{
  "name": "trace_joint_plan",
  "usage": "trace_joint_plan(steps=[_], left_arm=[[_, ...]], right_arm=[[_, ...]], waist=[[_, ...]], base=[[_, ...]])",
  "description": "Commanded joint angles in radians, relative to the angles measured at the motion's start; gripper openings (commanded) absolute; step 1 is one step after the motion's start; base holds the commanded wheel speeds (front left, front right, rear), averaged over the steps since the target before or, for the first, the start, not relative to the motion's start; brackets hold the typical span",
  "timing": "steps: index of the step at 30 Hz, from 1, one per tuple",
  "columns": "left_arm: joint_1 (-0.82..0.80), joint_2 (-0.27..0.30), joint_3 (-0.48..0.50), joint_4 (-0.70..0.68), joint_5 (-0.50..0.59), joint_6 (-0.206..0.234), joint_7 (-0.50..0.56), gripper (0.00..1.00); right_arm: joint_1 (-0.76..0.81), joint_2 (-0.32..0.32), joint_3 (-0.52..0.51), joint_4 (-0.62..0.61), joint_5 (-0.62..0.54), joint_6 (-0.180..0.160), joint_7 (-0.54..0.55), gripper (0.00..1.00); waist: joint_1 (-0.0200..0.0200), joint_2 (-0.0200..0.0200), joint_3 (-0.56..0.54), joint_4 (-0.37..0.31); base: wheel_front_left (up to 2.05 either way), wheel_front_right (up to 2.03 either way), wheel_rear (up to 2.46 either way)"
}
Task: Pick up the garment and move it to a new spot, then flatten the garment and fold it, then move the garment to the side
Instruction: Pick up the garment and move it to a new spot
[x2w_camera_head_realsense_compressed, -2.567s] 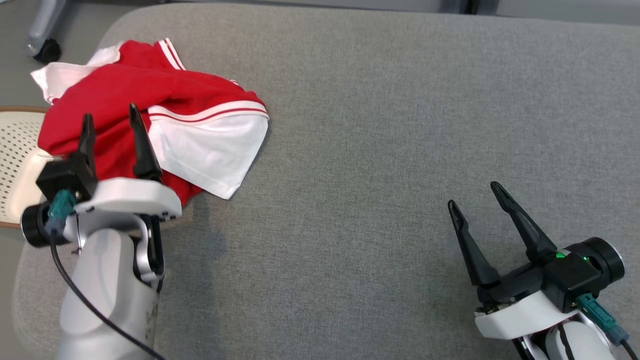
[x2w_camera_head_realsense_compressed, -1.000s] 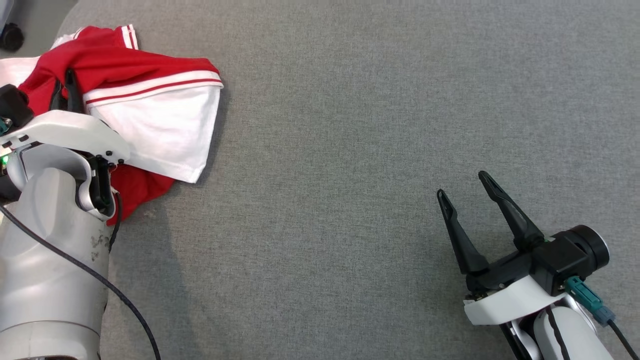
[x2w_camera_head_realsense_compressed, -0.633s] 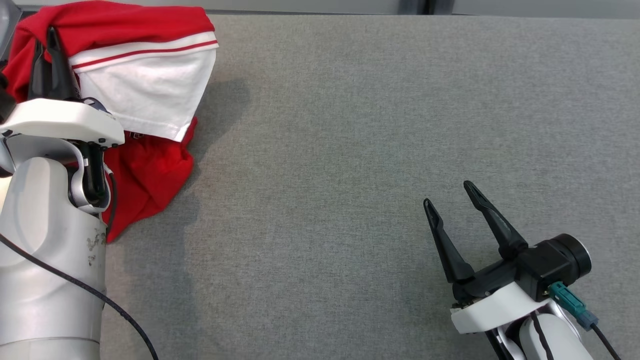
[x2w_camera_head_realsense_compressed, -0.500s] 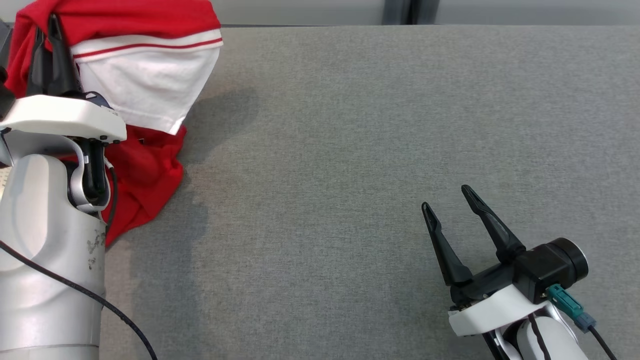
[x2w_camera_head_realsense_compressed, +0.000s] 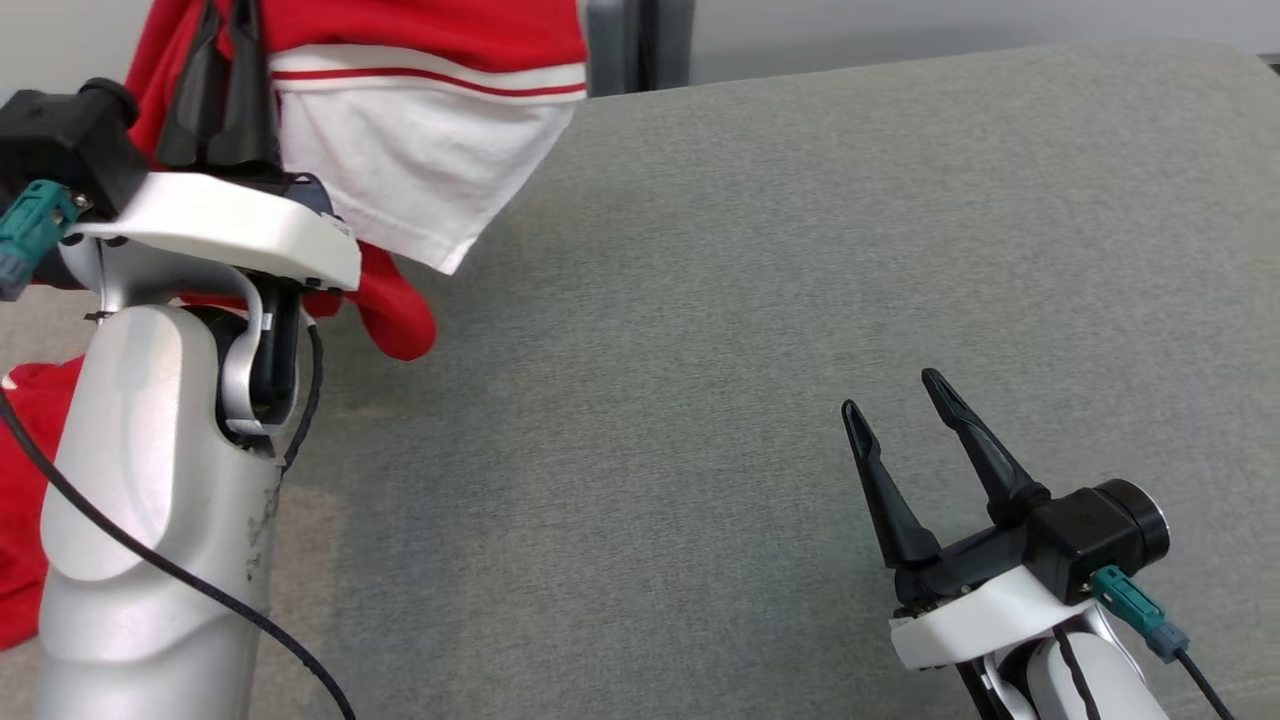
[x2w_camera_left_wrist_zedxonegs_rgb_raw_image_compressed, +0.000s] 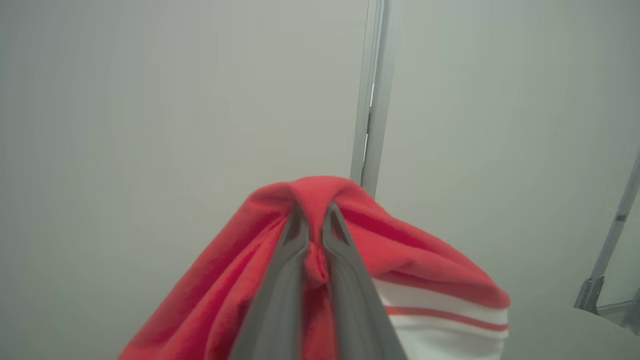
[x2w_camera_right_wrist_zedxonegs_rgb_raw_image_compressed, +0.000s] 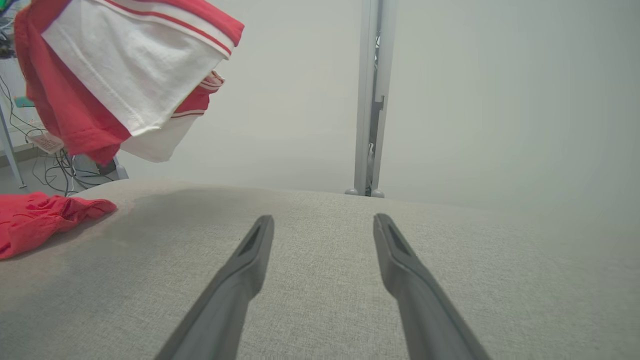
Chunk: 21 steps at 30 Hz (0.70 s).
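A grey fabric-covered bench (x2w_camera_head_realsense_compressed: 760, 300) spreads across the head view from 9 o'clock to 3 o'clock, its far edge curving down at 1 o'clock. Behind it stands a pale wall (x2w_camera_left_wrist_zedxonegs_rgb_raw_image_compressed: 150, 100).

The red-and-white shirt (x2w_camera_head_realsense_compressed: 420, 150) hangs in the air at 11 o'clock in the head view, lifted clear of the bench. Its white panel, topped by white trim with a thin red stripe, drops to a point toward the centre, and a red fold dangles below it. In the right wrist view the shirt hangs at 10 o'clock above the bench. More red cloth (x2w_camera_right_wrist_zedxonegs_rgb_raw_image_compressed: 40, 220) lies crumpled on the bench at 9 o'clock; I cannot tell whether it joins the hanging part.

The pale left forearm (x2w_camera_head_realsense_compressed: 150, 500) rises from 7 o'clock. The left gripper (x2w_camera_left_wrist_zedxonegs_rgb_raw_image_compressed: 315, 212) is clamped on a bunched red fold of the shirt, fingers nearly together with cloth pinched between them.

The right gripper (x2w_camera_head_realsense_compressed: 892, 390) sits at 4 o'clock in the head view, low over bare bench, well apart from the shirt. Its fingers are spread wide and hold nothing.

A grey metal post (x2w_camera_right_wrist_zedxonegs_rgb_raw_image_compressed: 370, 100) stands upright at 12 o'clock behind the bench. A black cable (x2w_camera_head_realsense_compressed: 180, 580) trails down the left forearm. A teal connector (x2w_camera_head_realsense_compressed: 30, 225) sits on the left wrist at 9 o'clock.
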Motion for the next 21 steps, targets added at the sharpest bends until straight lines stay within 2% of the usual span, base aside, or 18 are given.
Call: trace_joint_plan(steps=[1,11,21], left_arm=[[0.002,0.000,-0.003,-0.006,0.007,0.000,0.002,0.00],[-0.020,-0.050,-0.119,0.010,0.012,-0.024,0.035,0.00],[-0.031,-0.072,-0.222,0.186,0.011,-0.039,0.026,0.00]], right_arm=[[0.002,-0.001,0.000,0.003,0.006,0.000,-0.006,1.00],[-0.005,-0.001,0.005,-0.002,0.047,0.000,-0.006,1.00],[-0.035,-0.001,0.009,-0.019,0.080,0.000,-0.006,1.00]], waist=[[0.0000,-0.0001,-0.007,-0.037],[0.0000,-0.0001,-0.001,-0.163],[0.0000,-0.0001,0.047,-0.249]], base=[[0.00,0.00,0.00],[0.00,0.00,0.00],[0.00,0.00,0.00]])
